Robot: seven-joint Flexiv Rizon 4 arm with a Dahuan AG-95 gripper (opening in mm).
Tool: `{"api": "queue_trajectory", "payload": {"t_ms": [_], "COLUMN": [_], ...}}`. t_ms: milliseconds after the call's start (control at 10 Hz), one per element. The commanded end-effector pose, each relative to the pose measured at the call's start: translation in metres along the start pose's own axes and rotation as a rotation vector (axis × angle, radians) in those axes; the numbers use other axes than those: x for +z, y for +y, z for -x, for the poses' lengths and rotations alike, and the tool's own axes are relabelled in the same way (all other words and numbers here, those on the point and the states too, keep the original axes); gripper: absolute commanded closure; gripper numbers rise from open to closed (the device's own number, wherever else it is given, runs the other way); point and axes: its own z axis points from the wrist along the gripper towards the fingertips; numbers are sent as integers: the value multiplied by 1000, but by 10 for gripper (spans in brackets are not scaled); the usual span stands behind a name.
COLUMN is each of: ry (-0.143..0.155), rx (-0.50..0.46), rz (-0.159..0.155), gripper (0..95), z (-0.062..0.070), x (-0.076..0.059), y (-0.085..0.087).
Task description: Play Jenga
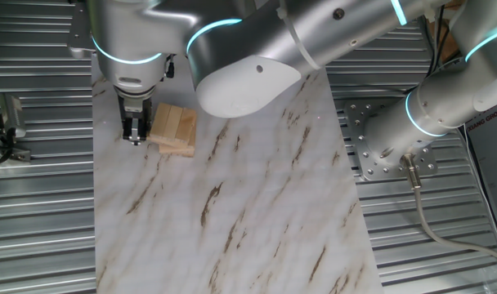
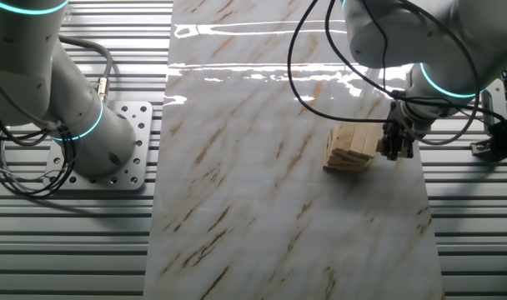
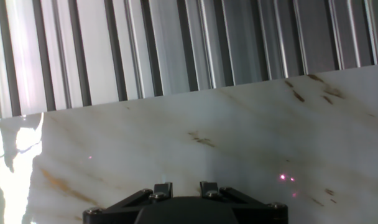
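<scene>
Resting spot: your Jenga stack [image 1: 174, 129] sits on the marble-patterned board [image 1: 232, 212], near one long edge of it, towards the end closest to the arm's wrist.
Look of the stack: pale natural wood, a short pile of flat rectangular blocks; in one fixed view you see three blocks side by side on top, their seams running as thin dark lines.
Layers: in the other fixed view the stack [image 2: 351, 147] shows several thin layers, edges slightly uneven, so the side looks stepped.
Long axis: the top blocks run roughly along the board's long side; the pile itself is squat, wider than tall.
Gripper: your gripper [image 1: 134, 131] hangs just beside the stack, fingers pointing down at the board; I cannot tell if it touches the wood.
Tool state: the fingers sit close together with nothing between them.
Hand view: only the board and the ribbed metal table [image 3: 176, 43] show; the stack is out of sight.
</scene>
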Motion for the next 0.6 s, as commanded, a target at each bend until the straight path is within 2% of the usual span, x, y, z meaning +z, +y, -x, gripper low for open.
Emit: {"api": "queue_trajectory", "payload": {"t_ms": [100,600], "ry": [1,-5], "rx": [-1,12], "rz": [3,-1], "gripper": [950,950], "z": [-1,-4], "x": [0,3], "y": [0,-1]}}
